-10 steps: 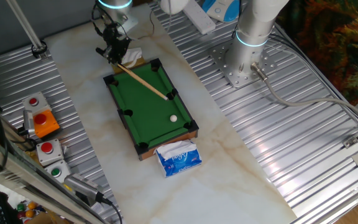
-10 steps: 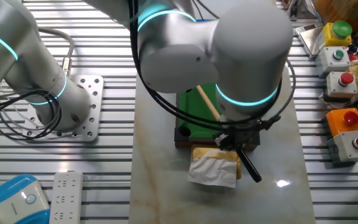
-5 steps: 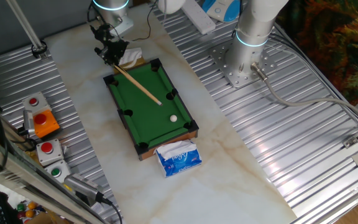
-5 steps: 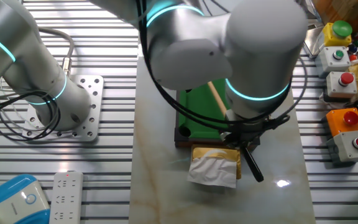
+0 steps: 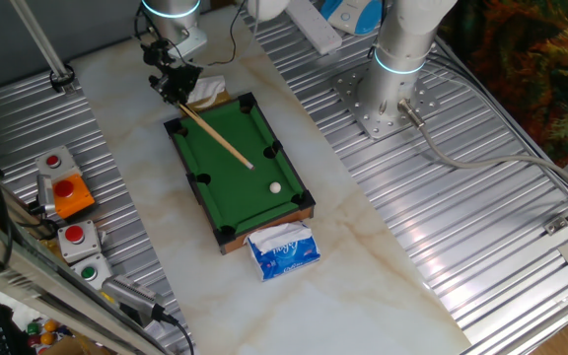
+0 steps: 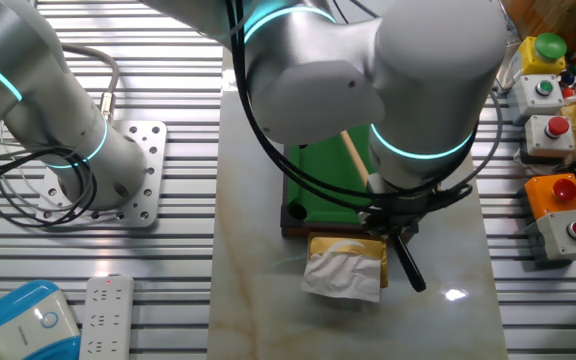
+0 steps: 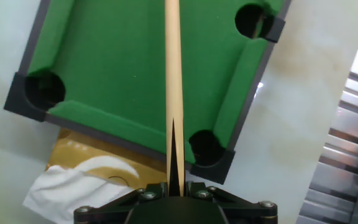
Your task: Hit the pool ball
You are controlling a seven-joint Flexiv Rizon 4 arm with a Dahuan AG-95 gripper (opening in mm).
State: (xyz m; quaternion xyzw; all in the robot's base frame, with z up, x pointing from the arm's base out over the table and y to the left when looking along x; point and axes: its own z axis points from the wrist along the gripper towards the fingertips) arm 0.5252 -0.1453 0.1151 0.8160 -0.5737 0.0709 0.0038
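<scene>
The miniature green pool table (image 5: 227, 163) lies on the marble top. The small white pool ball (image 5: 275, 186) rests on the felt near the table's near right corner. My gripper (image 5: 173, 87) is at the table's far left corner, shut on the butt of the wooden cue stick (image 5: 217, 130). The cue slants across the felt and its tip ends a short way from the ball, not touching it. In the hand view the gripper (image 7: 174, 190) clamps the cue stick (image 7: 173, 74), which runs straight up over the felt (image 7: 117, 62); the ball is out of that view. The other fixed view hides the ball behind my arm.
A blue tissue pack (image 5: 284, 251) lies against the table's near end. A yellow-and-white tissue pack (image 6: 346, 265) lies by the gripper's end, also in the hand view (image 7: 86, 171). Button boxes (image 5: 62, 192) stand at the left. The robot base (image 5: 388, 104) stands on the right.
The gripper has shifted slightly left with the cue. The cue tip has swung from the right rail toward the middle of the felt. The ball has not moved.
</scene>
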